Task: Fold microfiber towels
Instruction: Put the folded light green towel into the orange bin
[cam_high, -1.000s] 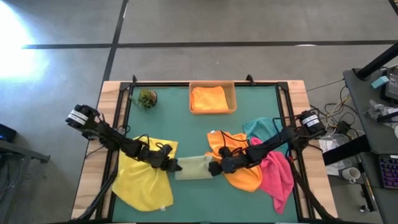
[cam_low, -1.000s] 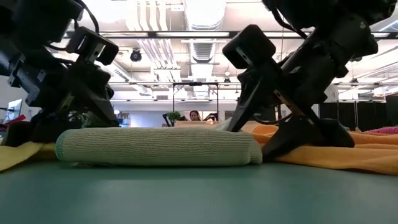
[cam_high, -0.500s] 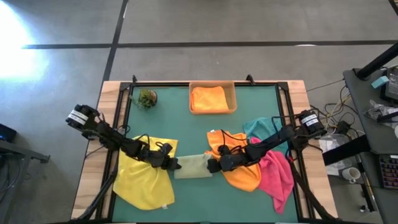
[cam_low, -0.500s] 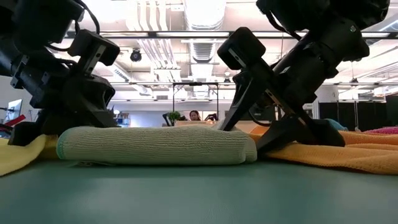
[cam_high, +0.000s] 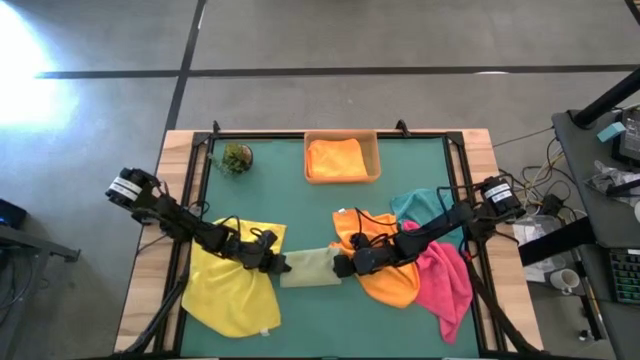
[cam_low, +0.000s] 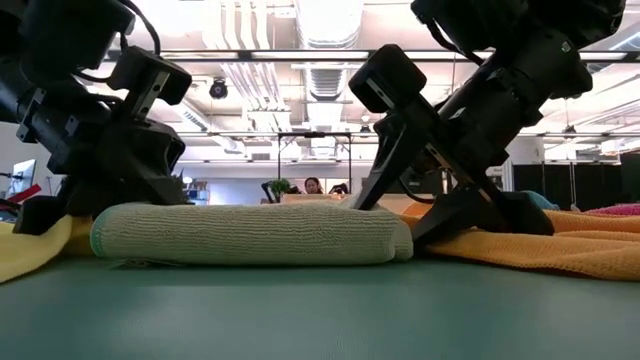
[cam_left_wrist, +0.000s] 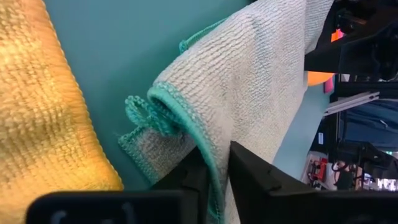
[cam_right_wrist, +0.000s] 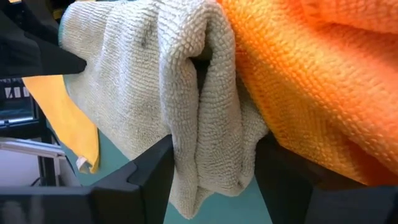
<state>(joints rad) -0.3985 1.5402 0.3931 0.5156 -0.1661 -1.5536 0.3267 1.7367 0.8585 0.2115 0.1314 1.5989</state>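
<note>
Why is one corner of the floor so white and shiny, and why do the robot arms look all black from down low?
High view: a bright glare patch washes out the floor's upper-left corner. Low view: the ceiling lights shine from behind, so both arms turn into dark shapes, while the olive green towel stays evenly lit and sharp. Left wrist view: the close yellow towel looks soft and blurry.

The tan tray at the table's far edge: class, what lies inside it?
A folded orange towel fills the tray. Whatever lies beneath that towel is covered.

bare mat (cam_high: 300, 215) mid-table open, tray (cam_high: 342, 138) and plant ball (cam_high: 237, 157) behind
</note>
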